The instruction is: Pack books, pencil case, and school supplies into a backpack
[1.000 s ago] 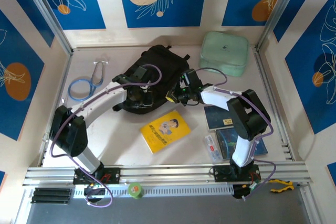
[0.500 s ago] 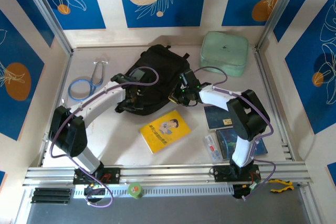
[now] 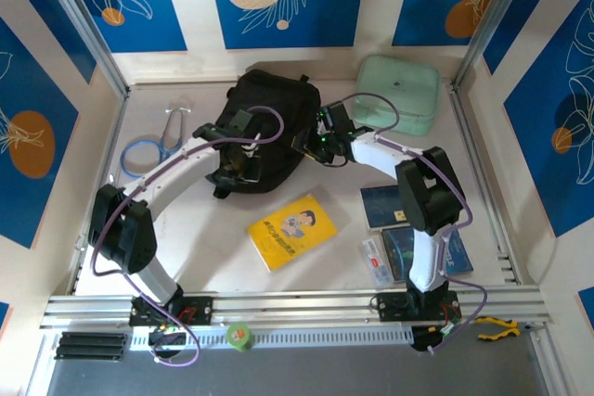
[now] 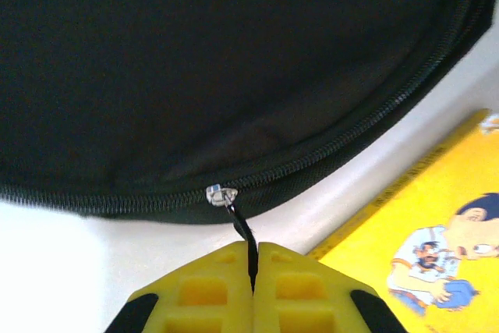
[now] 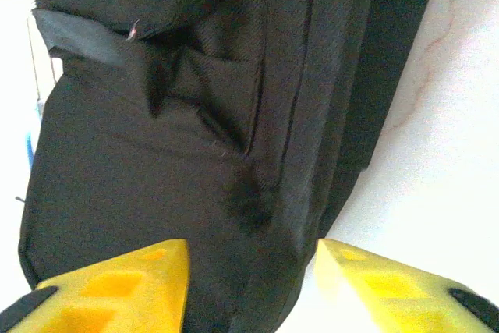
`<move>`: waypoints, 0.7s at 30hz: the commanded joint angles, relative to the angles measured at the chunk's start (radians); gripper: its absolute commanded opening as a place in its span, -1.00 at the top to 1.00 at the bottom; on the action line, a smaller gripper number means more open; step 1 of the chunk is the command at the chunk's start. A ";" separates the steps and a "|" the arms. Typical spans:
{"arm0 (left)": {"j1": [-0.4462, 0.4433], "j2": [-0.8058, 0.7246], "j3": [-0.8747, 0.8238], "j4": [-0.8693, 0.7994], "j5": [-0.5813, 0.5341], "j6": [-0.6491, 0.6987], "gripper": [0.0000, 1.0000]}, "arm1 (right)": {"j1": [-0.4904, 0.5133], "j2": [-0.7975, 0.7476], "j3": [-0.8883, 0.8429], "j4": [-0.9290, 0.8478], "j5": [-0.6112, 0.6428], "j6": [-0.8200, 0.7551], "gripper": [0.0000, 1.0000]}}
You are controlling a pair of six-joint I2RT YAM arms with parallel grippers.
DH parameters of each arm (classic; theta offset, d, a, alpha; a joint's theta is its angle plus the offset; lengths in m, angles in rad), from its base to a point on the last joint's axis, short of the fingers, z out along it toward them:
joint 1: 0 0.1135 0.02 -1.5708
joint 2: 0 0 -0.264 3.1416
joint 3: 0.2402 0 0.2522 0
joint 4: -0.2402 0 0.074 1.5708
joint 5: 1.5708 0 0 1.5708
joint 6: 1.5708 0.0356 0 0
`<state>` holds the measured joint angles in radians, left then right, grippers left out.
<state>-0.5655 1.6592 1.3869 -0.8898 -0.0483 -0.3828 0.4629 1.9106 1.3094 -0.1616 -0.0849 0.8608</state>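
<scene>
Backpack [image 3: 269, 122] lies at the far middle of the table [image 3: 186, 229] in the top view, yellow book [image 3: 292, 229] just nearer. Left wrist view: the left gripper [image 4: 253, 259] is pinched tight on the zipper pull [image 4: 242, 228] at the bag's edge. Right wrist view: the right gripper [image 5: 253, 263] has its jaws apart over black fabric, gripping nothing.

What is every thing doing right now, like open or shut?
backpack: lying on the table, zipper looks closed.
left gripper: shut on the zipper pull.
right gripper: open, over the backpack.
yellow book: closed, flat on the table.
pencil case: flat on the table.
mint-green pouch: closed.
</scene>
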 commanded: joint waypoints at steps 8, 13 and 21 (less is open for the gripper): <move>-0.013 0.069 0.062 0.168 0.254 0.012 1.00 | 0.006 -0.186 -0.207 -0.049 -0.137 0.191 -0.15; -0.016 0.093 0.068 0.155 0.264 0.010 1.00 | 0.026 -0.140 -0.181 -0.007 -0.164 0.239 -0.34; -0.014 0.070 0.030 0.162 0.246 0.005 1.00 | 0.053 -0.024 -0.069 -0.001 -0.203 0.254 -0.28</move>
<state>-0.5728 1.7481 1.4220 -0.7387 0.1841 -0.3756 0.5007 1.8656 1.2049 -0.1490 -0.2577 1.0912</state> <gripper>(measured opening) 0.048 0.653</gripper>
